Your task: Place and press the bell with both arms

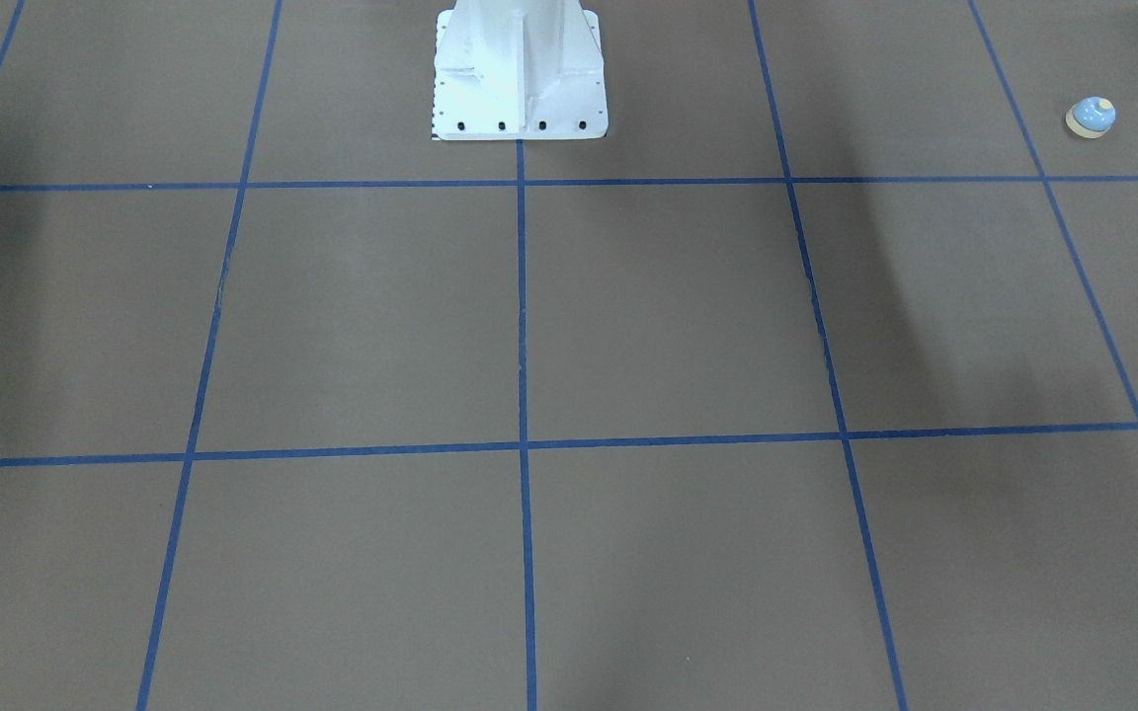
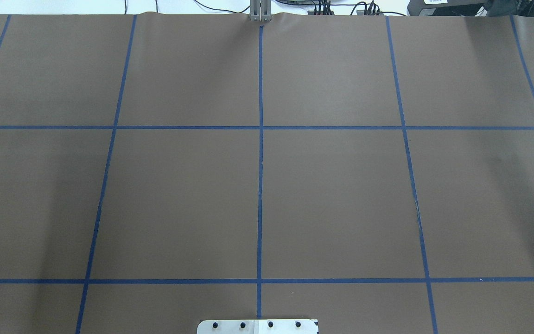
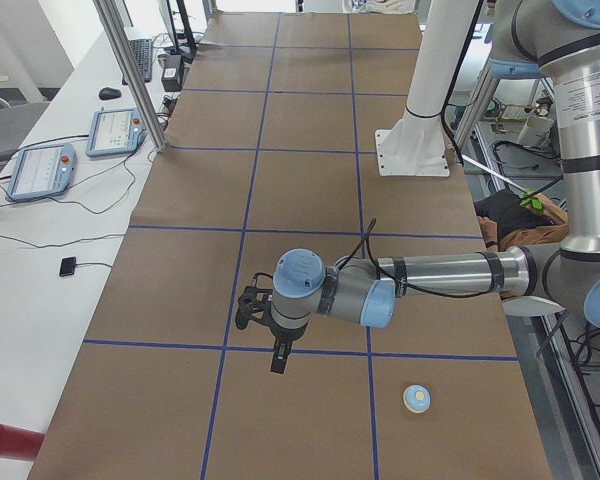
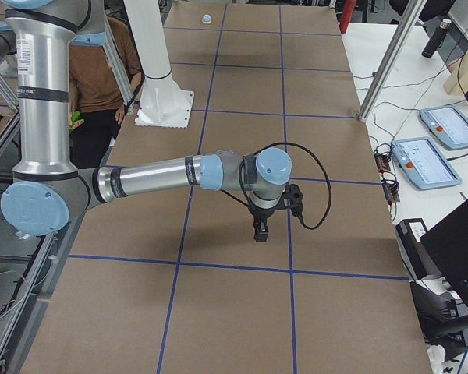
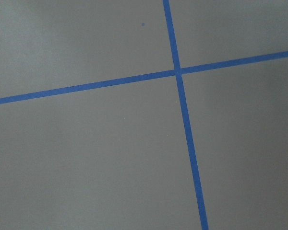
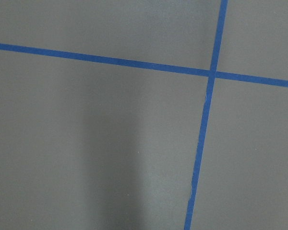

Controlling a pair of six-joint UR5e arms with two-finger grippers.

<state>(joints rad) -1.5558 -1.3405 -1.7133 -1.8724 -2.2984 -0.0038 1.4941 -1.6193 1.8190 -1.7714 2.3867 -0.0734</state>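
The bell [image 1: 1091, 117] stands upright on the brown mat, near the table's end on my left side. It also shows in the exterior left view [image 3: 416, 399] and, small and far, in the exterior right view [image 4: 207, 18]. My left gripper [image 3: 278, 360] hangs pointing down above the mat, well apart from the bell. My right gripper [image 4: 259, 232] hangs pointing down above the mat at the opposite end. Both show only in the side views, so I cannot tell whether they are open or shut. The wrist views show only mat and blue tape.
The white pedestal base [image 1: 520, 74] stands at the robot's edge of the table. Blue tape lines [image 2: 260, 153] divide the mat into squares. Teach pendants [image 3: 40, 170] lie on the side bench. A person [image 4: 101, 70] stands behind the pedestal.
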